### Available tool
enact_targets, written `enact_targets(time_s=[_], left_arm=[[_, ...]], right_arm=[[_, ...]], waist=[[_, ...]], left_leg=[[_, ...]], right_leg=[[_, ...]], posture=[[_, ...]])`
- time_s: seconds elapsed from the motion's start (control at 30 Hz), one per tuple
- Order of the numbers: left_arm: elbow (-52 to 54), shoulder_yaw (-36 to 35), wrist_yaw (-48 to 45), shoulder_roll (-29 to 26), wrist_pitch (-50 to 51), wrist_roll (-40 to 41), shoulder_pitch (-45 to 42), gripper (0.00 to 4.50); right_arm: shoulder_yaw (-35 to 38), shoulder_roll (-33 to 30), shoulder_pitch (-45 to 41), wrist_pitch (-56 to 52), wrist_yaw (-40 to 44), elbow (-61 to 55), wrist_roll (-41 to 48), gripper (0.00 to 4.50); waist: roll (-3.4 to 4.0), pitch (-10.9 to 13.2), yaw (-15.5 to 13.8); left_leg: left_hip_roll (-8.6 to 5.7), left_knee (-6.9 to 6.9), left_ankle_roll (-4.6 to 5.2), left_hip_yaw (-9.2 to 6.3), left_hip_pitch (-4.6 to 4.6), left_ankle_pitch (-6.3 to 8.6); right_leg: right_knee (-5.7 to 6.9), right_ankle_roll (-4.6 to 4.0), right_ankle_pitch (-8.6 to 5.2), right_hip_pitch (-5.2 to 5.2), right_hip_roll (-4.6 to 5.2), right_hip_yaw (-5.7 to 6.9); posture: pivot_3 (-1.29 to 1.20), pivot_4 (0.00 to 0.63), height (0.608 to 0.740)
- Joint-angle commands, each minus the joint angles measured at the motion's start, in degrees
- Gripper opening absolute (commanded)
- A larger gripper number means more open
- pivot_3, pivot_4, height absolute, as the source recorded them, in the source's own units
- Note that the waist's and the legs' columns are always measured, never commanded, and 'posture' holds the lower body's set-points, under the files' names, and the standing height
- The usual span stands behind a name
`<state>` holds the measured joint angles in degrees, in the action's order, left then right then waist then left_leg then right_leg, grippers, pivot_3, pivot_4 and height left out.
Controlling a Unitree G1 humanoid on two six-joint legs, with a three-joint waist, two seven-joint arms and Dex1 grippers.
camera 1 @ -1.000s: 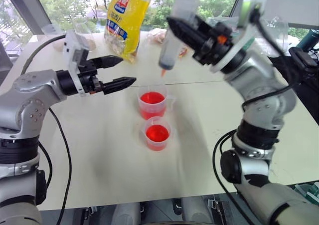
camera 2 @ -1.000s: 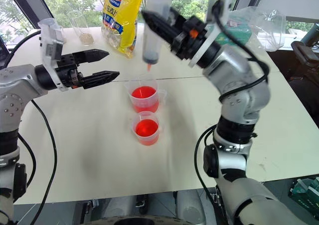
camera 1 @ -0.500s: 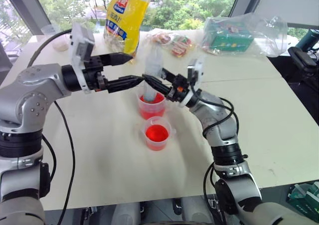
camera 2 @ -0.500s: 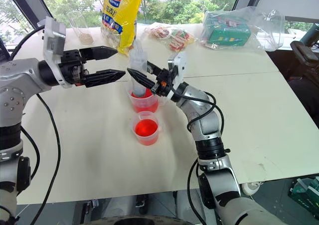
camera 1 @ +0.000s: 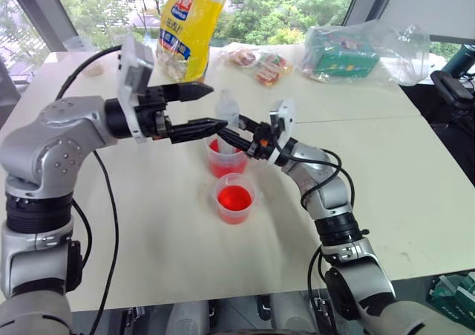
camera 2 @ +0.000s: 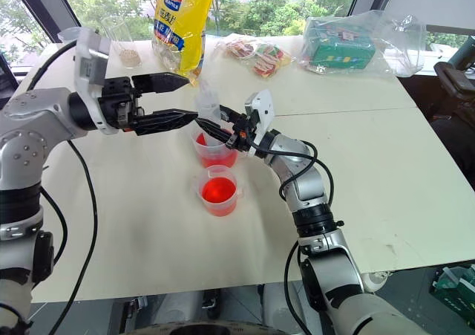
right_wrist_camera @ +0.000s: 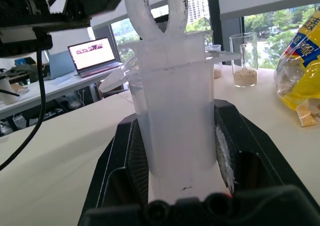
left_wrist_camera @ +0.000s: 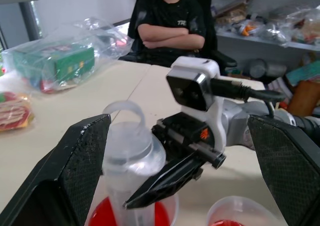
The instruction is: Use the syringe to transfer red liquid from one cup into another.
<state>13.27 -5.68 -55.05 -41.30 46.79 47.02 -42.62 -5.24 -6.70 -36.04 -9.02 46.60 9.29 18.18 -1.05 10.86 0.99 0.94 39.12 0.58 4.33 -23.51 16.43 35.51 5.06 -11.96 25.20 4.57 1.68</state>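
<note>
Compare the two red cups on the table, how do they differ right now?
The far cup has the syringe standing in it, held by the right end effector; the near cup holds nothing but red liquid. The far cup looks taller than the near cup. Both are clear plastic, upright, and contain red liquid.

Daylight pours in from the windows (camera 1: 297,8) along the top of the head views, leaving the white table (camera 1: 415,171) evenly bright with only faint, soft shadows. The straight table edges bow slightly toward the frame corners. In the right wrist view the syringe (right_wrist_camera: 175,105) up close looks milky and soft; the left wrist view's background is mildly blurred.
</note>
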Motion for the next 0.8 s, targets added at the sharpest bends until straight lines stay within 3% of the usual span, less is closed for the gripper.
enact_targets(time_s=[0.03, 0.33, 0.67, 0.77, 0.8], left_arm=[[1.6, 0.5, -0.4, 0.6, 0.1, 0.8, -1.5, 4.5], [-0.1, 4.4, 0.0, 2.5, -3.1, -4.6, -1.0, 4.5], [-4.0, 6.5, 2.5, 9.3, -5.5, -8.3, -2.9, 4.5], [-4.3, 6.1, 3.4, 10.7, -5.2, -8.2, -2.9, 3.66], [-4.4, 6.0, 3.5, 10.9, -5.1, -8.2, -2.8, 3.16]], right_arm=[[0.2, -0.4, -0.9, 0.2, -0.4, -0.7, 0.1, 1.43], [0.0, -0.5, -1.4, -0.6, -0.7, -1.0, 0.5, 1.43], [-0.4, -0.4, -1.6, -1.3, -0.7, -1.5, 0.5, 1.43], [-0.5, -0.4, -1.4, -1.7, -0.8, -1.8, 0.5, 1.43], [-0.6, -0.5, -1.3, -1.8, -0.9, -1.9, 0.5, 1.43]], waist=[[0.0, 0.0, 0.0], [0.0, 0.0, 0.0], [0.0, 0.0, -0.2], [0.0, 0.0, -0.1], [0.0, 0.0, -0.1]], left_leg=[[0.0, 0.0, 0.0, 0.0, 0.0, 0.0], [0.0, 0.01, 0.01, 0.0, 0.02, 0.0], [-0.01, 0.03, 0.04, 0.0, 0.03, 0.02], [-0.01, 0.02, 0.05, 0.0, 0.03, 0.02], [-0.01, 0.02, 0.05, -0.01, 0.03, 0.02]], right_leg=[[0.0, 0.0, 0.0, 0.0, 0.0, 0.0], [0.05, 0.0, 0.0, 0.0, 0.0, -0.01], [0.07, 0.0, 0.0, -0.01, 0.0, -0.01], [0.08, 0.0, 0.0, -0.01, 0.0, -0.01], [0.08, 0.0, 0.0, -0.01, 0.0, -0.01]], posture=[[0.0, 0.15, 0.74], [0.0, 0.15, 0.74], [0.0, 0.15, 0.74], [0.0, 0.15, 0.74], [0.0, 0.15, 0.74]])
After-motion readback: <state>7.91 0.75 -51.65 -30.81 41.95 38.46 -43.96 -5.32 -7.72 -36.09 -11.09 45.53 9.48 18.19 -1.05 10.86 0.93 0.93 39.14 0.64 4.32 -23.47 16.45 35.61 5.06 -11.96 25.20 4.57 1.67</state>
